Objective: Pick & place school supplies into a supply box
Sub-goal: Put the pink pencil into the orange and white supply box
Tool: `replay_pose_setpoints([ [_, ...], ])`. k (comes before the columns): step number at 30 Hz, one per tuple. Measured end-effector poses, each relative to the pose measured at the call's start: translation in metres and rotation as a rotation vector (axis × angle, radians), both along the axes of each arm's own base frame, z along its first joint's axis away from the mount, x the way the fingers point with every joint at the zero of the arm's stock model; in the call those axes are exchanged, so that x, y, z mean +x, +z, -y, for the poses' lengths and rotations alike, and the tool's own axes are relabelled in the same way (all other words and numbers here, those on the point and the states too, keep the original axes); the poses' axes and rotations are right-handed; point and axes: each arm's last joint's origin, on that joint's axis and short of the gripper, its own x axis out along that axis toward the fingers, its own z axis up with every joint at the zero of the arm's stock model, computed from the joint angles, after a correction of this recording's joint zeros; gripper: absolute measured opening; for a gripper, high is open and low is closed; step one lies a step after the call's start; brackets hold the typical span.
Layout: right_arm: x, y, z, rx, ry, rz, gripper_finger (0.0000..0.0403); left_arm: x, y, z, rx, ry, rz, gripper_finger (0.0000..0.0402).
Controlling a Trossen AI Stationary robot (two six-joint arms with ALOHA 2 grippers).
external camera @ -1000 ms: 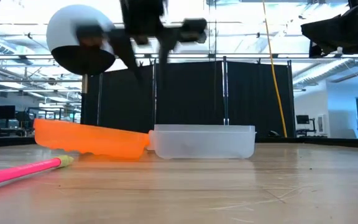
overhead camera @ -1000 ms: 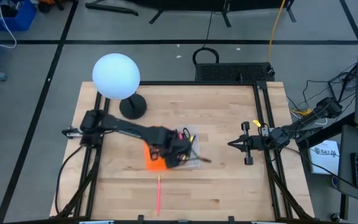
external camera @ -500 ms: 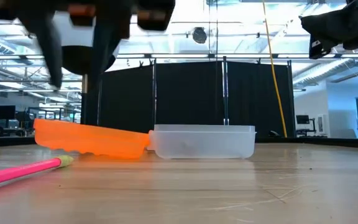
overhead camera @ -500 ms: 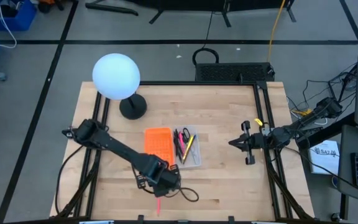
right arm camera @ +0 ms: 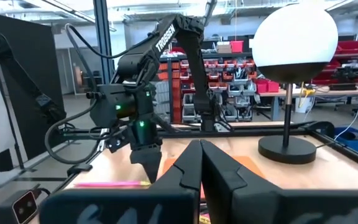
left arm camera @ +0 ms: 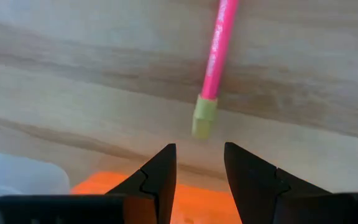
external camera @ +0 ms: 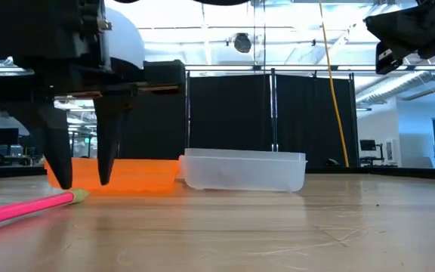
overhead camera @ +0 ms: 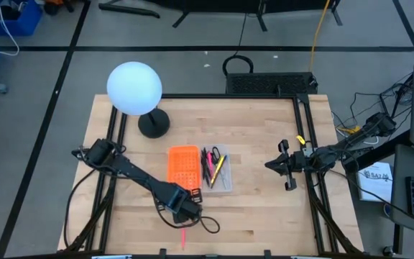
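While several pens and the scissors [overhead camera: 211,155] already lay in the supply box [overhead camera: 218,171], one pink pencil [left arm camera: 214,56] remained on the table [overhead camera: 264,208], just ahead of the left gripper [left arm camera: 199,168], whose fingers stood apart and empty. The right gripper [overhead camera: 270,165] waited well aside, fingers together.

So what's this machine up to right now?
The left gripper hangs open just above the end of a pink pencil lying on the table, holding nothing. The supply box already holds some pens and the scissors. The right gripper waits shut at the table's right side.
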Motion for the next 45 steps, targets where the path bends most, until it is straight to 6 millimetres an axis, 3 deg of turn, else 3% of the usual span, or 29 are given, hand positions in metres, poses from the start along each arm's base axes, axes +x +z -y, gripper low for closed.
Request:
replay_pose_setpoints([
  [36, 0.000, 0.000, 0.000, -0.058, -0.009, 0.005, 0.0000, 0.009, 0.001, 0.005, -0.169, -0.065, 0.026, 0.0143],
  [45, 0.000, 0.000, 0.000, -0.061, -0.008, -0.002, 0.0000, 0.002, -0.015, -0.003, -0.161, -0.084, 0.029, 0.0142],
])
